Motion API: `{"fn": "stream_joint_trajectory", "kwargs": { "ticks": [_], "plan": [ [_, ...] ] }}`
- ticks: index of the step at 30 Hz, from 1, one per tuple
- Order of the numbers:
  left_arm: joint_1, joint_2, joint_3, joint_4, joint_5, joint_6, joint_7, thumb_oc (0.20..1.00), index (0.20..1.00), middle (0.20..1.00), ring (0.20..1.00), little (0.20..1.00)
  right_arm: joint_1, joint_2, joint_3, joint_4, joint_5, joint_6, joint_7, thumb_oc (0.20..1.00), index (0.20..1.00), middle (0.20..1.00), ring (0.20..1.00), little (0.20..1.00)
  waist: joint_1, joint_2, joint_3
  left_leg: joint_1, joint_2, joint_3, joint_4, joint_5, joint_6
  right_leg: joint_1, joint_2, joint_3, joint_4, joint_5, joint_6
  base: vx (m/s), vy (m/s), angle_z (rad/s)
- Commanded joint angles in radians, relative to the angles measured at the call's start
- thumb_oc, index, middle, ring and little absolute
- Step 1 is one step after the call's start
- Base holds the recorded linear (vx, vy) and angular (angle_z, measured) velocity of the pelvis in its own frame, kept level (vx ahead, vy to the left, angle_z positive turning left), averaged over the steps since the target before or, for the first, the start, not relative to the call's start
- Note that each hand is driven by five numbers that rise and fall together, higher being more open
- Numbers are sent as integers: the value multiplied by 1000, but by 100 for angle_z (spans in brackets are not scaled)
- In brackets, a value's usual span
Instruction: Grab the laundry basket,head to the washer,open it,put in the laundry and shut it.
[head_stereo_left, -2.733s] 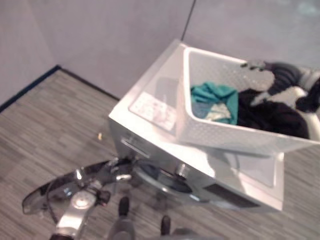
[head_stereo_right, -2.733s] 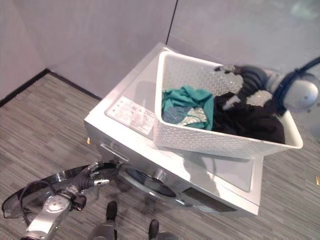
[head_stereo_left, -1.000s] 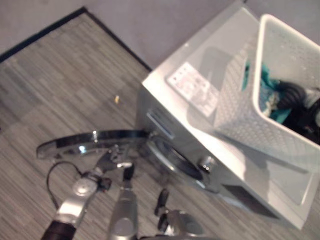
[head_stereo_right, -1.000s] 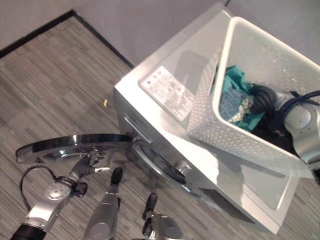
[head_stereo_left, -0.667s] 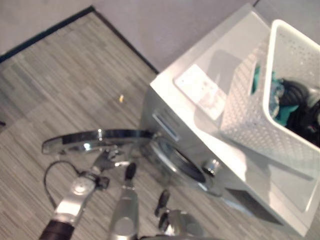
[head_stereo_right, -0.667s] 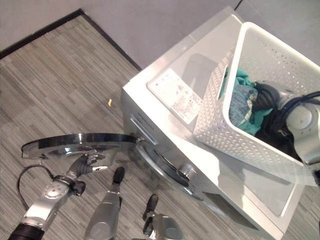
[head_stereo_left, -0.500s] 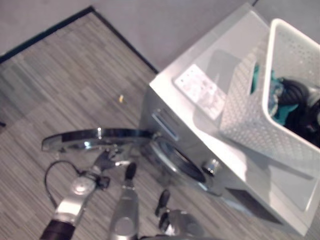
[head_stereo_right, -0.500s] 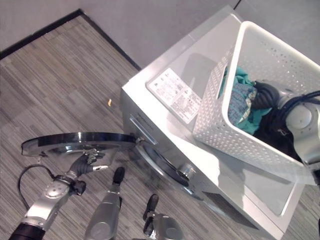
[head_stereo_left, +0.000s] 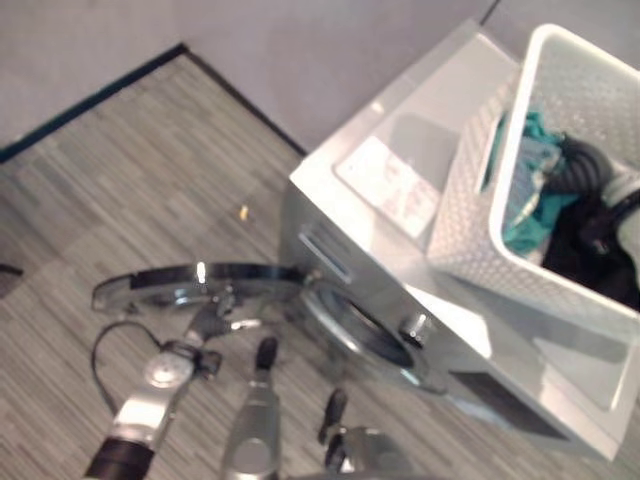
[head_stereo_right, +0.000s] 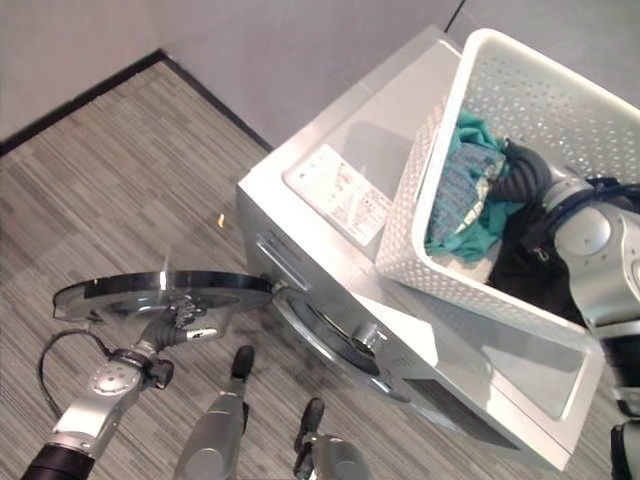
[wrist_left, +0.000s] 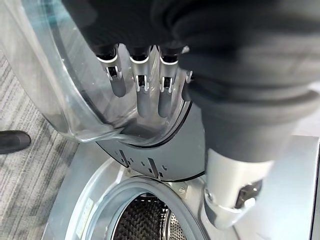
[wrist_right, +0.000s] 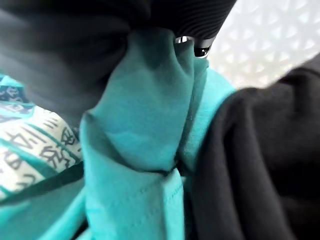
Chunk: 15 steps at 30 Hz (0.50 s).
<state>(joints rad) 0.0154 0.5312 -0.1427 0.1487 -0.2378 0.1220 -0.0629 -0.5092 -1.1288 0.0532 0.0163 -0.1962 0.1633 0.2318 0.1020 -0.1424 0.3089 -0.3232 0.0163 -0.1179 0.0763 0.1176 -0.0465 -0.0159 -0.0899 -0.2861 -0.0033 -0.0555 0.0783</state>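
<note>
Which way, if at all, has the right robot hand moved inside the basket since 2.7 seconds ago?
Yes. Against the white basket, the right robot hand has gone from over the black clothes to the teal garment.
</note>
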Motion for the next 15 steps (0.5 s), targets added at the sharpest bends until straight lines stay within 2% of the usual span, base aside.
{"fn": "stream_joint_trajectory", "kwargs": {
  "ticks": [1,6,15],
  "plan": [
    [0,5,17,-13,-17,-65,24,1000,1000,1000,1000,1000,-96,76,67,-12,62,-56,-119,200,200,200,200,200,9,-8,-37,54,64,-26,28,-171,10,-82,-110,-2,86,-9,54,0,0,0],
    [9,15,15,-1,-25,-68,18,1000,1000,1000,1000,1000,-195,11,60,0,110,-61,-153,200,200,200,200,200,3,-18,-59,68,67,-20,28,-178,12,-73,-110,1,87,-8,55,8,9,-5],
    [19,14,6,18,-49,-78,25,1000,1000,1000,1000,1000,-413,-31,180,72,150,-75,-195,200,200,200,200,200,-1,-37,-77,97,80,20,33,-190,13,-69,-106,28,72,12,62,4,6,-14]
  ]
}}
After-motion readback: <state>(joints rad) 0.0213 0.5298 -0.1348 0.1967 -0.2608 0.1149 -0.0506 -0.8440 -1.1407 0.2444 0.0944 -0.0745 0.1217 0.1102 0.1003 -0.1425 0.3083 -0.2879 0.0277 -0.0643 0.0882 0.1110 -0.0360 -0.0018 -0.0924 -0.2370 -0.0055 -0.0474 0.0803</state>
